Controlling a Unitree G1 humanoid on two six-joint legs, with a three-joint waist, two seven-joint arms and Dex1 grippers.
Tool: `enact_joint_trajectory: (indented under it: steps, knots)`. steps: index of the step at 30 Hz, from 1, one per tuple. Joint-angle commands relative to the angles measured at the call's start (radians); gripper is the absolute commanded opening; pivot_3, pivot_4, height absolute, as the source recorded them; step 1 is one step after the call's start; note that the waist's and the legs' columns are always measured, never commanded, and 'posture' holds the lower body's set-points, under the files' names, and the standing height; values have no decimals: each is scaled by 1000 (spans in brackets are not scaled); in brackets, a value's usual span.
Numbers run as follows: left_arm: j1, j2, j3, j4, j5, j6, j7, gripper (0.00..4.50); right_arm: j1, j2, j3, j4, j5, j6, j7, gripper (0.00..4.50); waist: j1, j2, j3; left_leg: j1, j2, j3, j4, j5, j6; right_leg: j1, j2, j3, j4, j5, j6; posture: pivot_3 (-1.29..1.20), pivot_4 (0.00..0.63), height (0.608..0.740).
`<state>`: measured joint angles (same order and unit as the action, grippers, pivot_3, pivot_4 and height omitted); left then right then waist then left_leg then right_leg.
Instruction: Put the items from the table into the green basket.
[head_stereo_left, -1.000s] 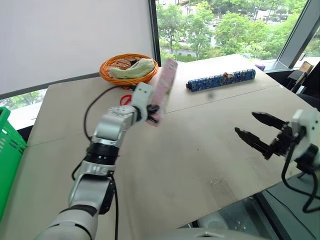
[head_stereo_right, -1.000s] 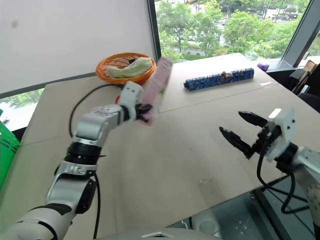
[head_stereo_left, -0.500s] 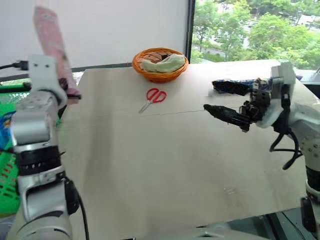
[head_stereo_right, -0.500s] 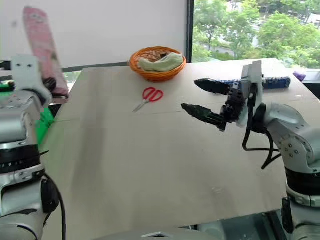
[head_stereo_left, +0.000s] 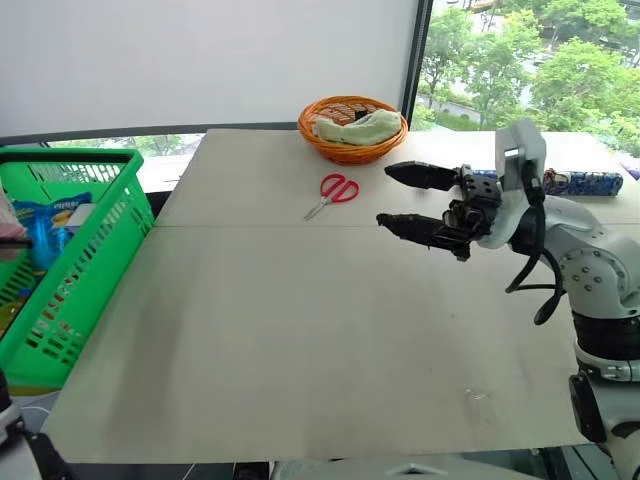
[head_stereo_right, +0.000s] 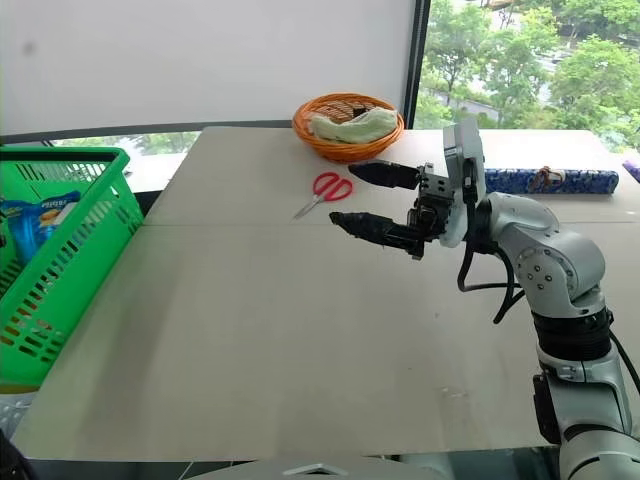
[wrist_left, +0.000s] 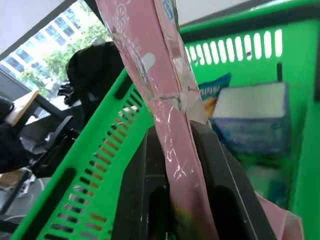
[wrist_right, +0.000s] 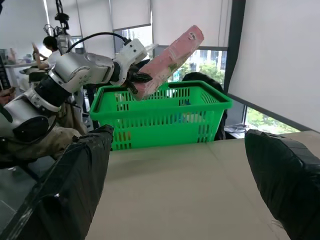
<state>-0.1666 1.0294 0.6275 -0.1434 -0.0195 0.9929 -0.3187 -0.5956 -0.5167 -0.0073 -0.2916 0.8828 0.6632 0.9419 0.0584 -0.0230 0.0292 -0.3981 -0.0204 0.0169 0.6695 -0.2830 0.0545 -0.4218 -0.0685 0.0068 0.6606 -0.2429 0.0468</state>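
The left gripper (wrist_left: 172, 190) pinches the pink pack (wrist_right: 167, 59) between its jaws, just above the green basket (wrist_right: 165, 120), not yet released. Beyond the right gripper's (head_stereo_left: 405, 197) spread, empty jaws, the table (head_stereo_left: 300, 330) still holds the orange basket, the red scissors and the long blue pack.

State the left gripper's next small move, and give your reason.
Probably lower the pink pack a little and let go: the left gripper holds it above the green basket, whose open top lies just beneath, so a short drop should land it inside.
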Motion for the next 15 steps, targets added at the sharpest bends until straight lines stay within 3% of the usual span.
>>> enact_joint_trajectory:
  steps: [1,6,7,12,15]
  knots:
    - [32,67,34,-21,38,-57,-26,1892,-13,11,-9,1,-12,-29,21,4500,7,0,0,0,0,0,0,0,0,0,0,0,0,0,0,169,0,738]
    - [21,63,11,-6,37,-77,-29,4285,4,16,-11,-3,-32,-39,26,4500,12,0,0,0,0,0,0,0,1,0,-1,-1,0,0,0,155,0,738]
    - [15,61,1,-4,36,-80,-28,4457,9,13,-16,-7,-33,-40,25,4500,12,0,0,0,0,0,0,0,1,0,-1,-1,0,0,0,149,0,738]
    - [-82,5,-73,-1,-18,-166,-46,4457,50,-6,-48,-11,-50,-48,8,4500,13,0,-1,0,0,0,0,0,1,0,-1,-2,0,0,0,108,0,738]
    - [-177,-142,-105,-12,-134,-234,-83,4457,126,-15,-65,31,-122,-112,-9,4500,12,1,-3,0,0,0,0,0,0,0,-2,-3,0,0,0,55,0,738]
